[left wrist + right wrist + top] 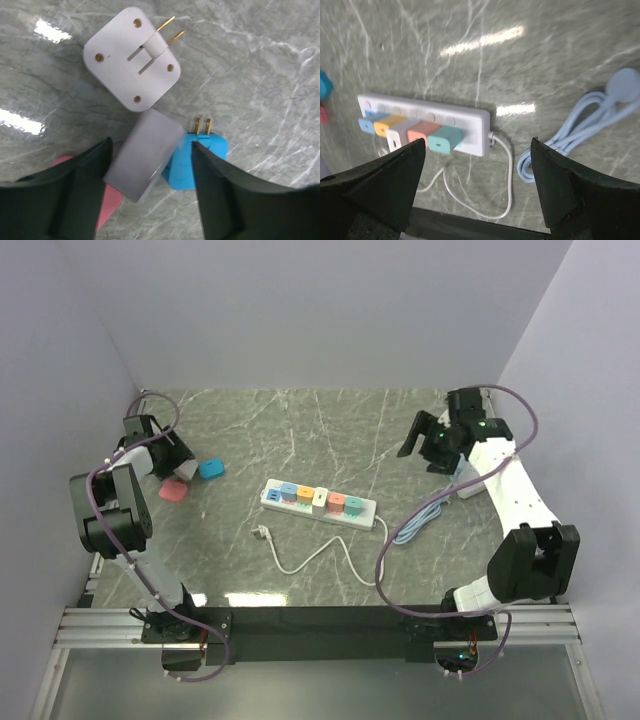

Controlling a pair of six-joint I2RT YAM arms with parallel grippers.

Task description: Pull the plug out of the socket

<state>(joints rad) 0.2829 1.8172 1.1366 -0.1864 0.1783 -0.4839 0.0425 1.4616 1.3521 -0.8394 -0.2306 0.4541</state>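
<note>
Well, the power strip [472,122] lay midway between the left and right edges, five plugs [420,134] in. Both left gripper [150,150] and right gripper [477,145] hung open. I'd pull straight out.

The left arm [112,512] and the right arm [520,502] are each made up of white links and boxy black joint housings. A grey-purple cable [379,570] is looped along each. A small green light [481,423] is seen on the right wrist. The fingers [375,195] are matte black wedges.
</note>
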